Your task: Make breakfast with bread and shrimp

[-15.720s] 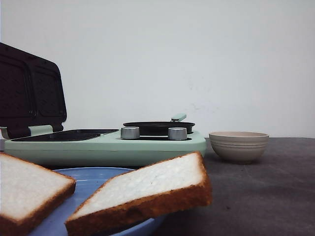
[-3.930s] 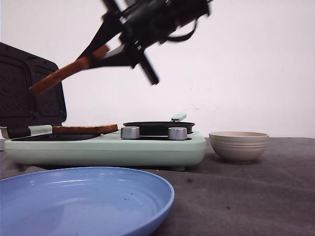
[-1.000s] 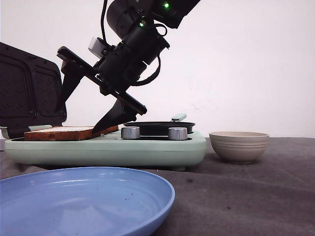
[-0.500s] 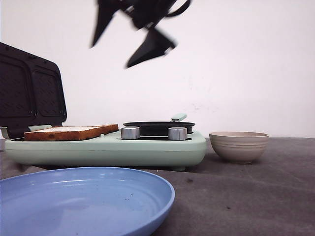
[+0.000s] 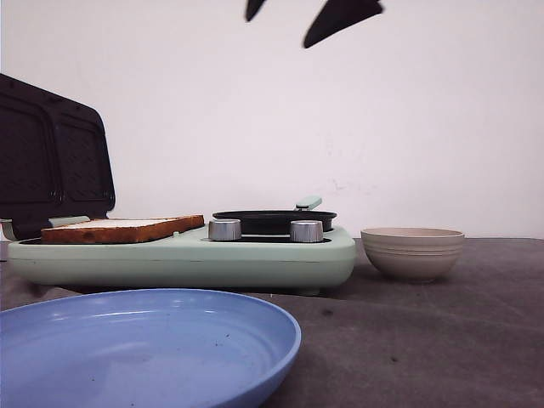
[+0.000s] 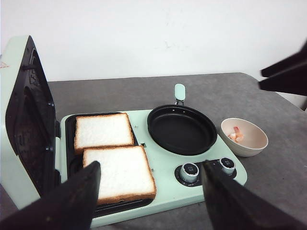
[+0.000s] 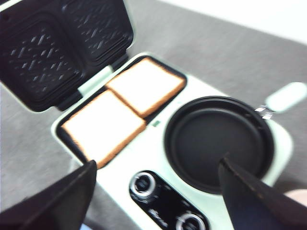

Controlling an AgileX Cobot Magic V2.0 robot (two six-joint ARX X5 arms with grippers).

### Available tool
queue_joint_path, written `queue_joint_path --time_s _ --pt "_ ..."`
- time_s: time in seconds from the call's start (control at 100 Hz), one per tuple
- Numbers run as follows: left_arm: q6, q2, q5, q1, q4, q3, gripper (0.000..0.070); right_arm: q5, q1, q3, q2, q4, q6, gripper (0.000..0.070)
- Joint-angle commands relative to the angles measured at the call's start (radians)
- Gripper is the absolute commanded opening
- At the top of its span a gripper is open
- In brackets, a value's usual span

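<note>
I see both bread [image 6: 115, 155] slices lying side by side in the sandwich maker [image 6: 163, 184]; my left tool [image 6: 148, 201] and right tool [image 7: 156, 191] are spread, empty.

My fingers [image 6: 62, 203] were matte black. The bread [image 6: 119, 172] showed white crumb edged in golden-brown crust. The cooker [image 5: 195, 255] was pale mint green, with black plates, its open lid [image 7: 48, 57] embossed in a dark diamond grid; its two knobs [image 5: 224, 229] were silver-grey. The frying pan [image 6: 181, 129] was black with a mint handle. The bowl [image 5: 412, 252] was beige with faint ribbed bands, and the shrimp [image 6: 236, 135] in it orange-pink and pale. The near plate [image 5: 170, 348] was blue, the table [image 5: 425, 340] dark grey, the wall [image 5: 340, 119] white.
</note>
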Motion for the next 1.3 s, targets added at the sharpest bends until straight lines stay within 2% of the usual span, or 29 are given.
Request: queue_joint_path --time_s 0.0,0.17,0.37,0.57,0.85,1.16,1.29 --pt "-0.005 0.002 -0.004 -0.001 0.011 0.005 0.0348 0.014 0.005 -0.1 -0.063 0.077 -0.014 0.0466" --pt "-0.002 0.002 -0.004 -0.001 0.011 0.005 0.0348 0.055 0.005 -0.373 -0.266 0.23 0.004 0.0465" --pt "-0.002 0.002 -0.004 -0.001 0.011 0.005 0.0348 0.144 0.005 -0.605 -0.459 0.256 0.037 0.0465" --pt "-0.002 0.002 -0.004 0.0 0.01 0.005 0.0348 0.19 0.005 -0.776 -0.619 0.297 0.071 0.0465" --pt "-0.002 0.002 -0.004 0.0 0.01 0.005 0.0349 0.245 0.005 -0.846 -0.756 0.262 0.077 0.0465" --pt "-0.012 0.002 -0.003 0.0 -0.021 0.006 0.0349 0.241 0.005 -0.846 -0.774 0.212 0.078 0.0466" --pt "-0.087 0.002 -0.026 0.0 -0.034 0.006 0.0354 0.24 0.005 -0.846 -0.774 0.204 0.079 0.0466"
